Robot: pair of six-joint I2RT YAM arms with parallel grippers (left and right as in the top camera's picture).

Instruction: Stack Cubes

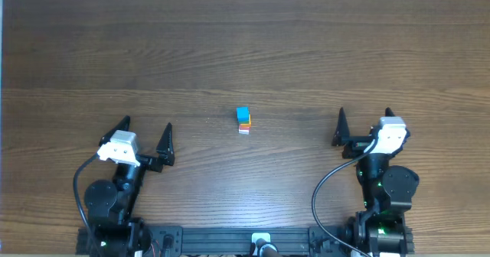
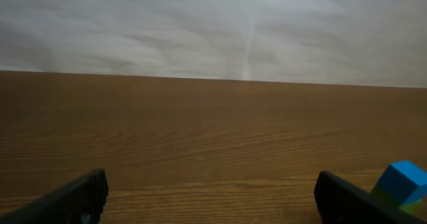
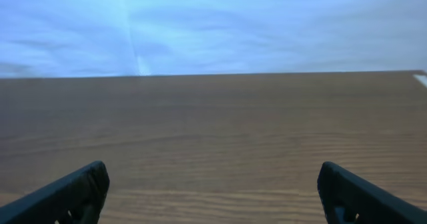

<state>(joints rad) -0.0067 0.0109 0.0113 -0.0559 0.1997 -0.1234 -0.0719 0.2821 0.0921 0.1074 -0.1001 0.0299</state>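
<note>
A small stack of cubes (image 1: pixel 243 121) stands near the middle of the wooden table (image 1: pixel 245 50), blue on top, then orange, with a white one at the bottom. The blue top cube (image 2: pixel 402 182) peeks in beside one finger in the left wrist view, with a green face under it. My left gripper (image 1: pixel 146 136) rests open at the table's near left, well clear of the stack. My right gripper (image 1: pixel 364 125) is moving, open, at the near right, also apart from the stack. Nothing lies between either pair of fingers (image 2: pixel 73 199) (image 3: pixel 67 192).
Bare wooden tabletop stretches beyond the stack and to both sides. A pale wall (image 2: pixel 213 24) rises past the table's far edge. The arm bases and a black rail (image 1: pixel 253 238) run along the near edge.
</note>
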